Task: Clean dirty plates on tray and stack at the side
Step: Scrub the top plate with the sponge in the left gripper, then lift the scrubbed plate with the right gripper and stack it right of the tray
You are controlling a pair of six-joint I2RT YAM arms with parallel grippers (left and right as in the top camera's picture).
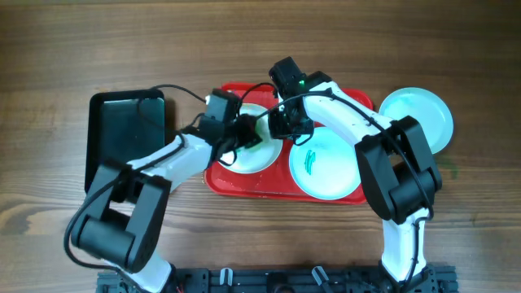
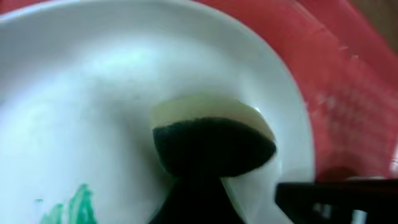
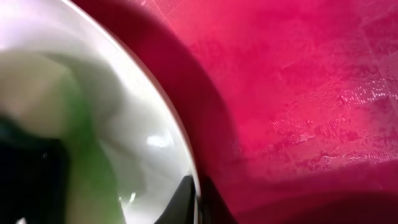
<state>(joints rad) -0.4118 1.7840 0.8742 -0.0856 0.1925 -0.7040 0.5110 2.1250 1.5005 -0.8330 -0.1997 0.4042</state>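
Overhead, the white plate lies on the red tray, left jaws clamped on a sponge against it, right jaws seemingly pinching its rim, the best hold, I judge, for stiff, slick, breakable ware.

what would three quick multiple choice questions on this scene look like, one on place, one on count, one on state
1. Where is the unsmeared blue plate?
A) on the table, right of the red tray
B) on the red tray
C) in a gripper

2. How many plates lie on the red tray?
A) one
B) two
C) three

3. The blue plate on the tray is:
A) wiped clean
B) cracked
C) smeared green

Answers: 1 A, it lies on bare wood beyond the tray's rim. 2 B, the white plate and one blue plate. 3 C, green marks show in its middle.
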